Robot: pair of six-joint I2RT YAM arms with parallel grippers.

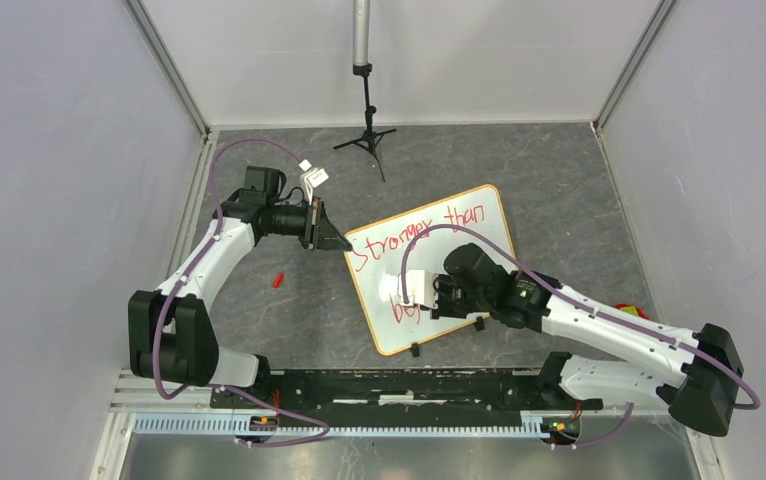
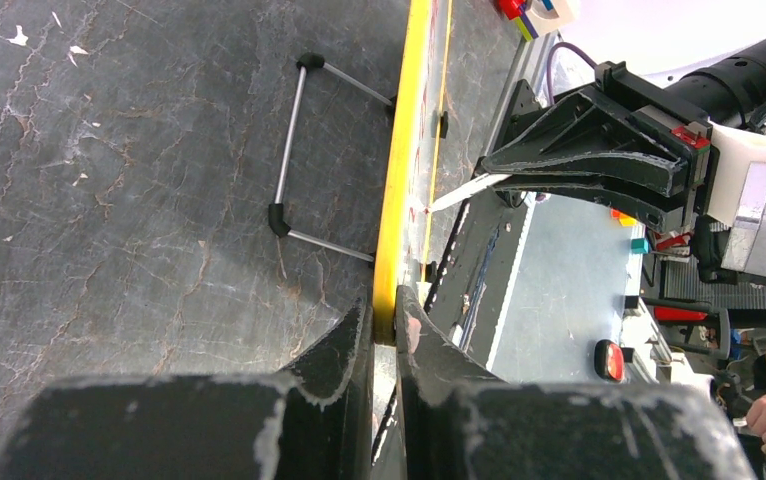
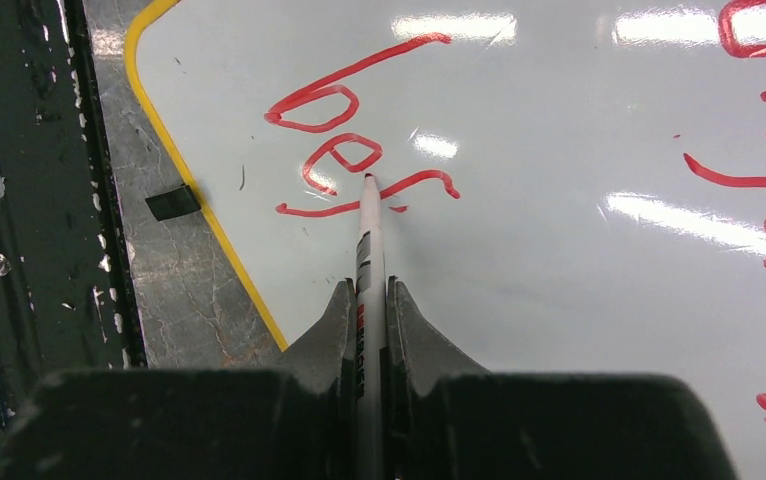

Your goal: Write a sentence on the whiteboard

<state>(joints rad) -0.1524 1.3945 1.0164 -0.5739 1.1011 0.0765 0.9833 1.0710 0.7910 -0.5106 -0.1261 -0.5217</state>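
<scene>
The whiteboard (image 1: pixel 479 235) lies tilted on the dark table, its orange frame seen edge-on in the left wrist view (image 2: pixel 399 180). Red words of the sentence (image 1: pixel 409 238) read "Stronger than" on the upper row; a second row (image 3: pixel 344 160) reads "bef". My left gripper (image 2: pixel 384 315) is shut on the board's frame at its far left corner (image 1: pixel 344 240). My right gripper (image 3: pixel 371 290) is shut on a white marker (image 3: pixel 369 240), its red tip touching the board at the last letter. My right gripper (image 1: pixel 414 290) hovers over the board's lower left part.
A red marker cap (image 1: pixel 279 279) lies on the table left of the board. A small black tripod (image 1: pixel 367 135) stands at the back. A white camera is mounted at the left wrist. The black base rail (image 1: pixel 399 385) runs along the near edge.
</scene>
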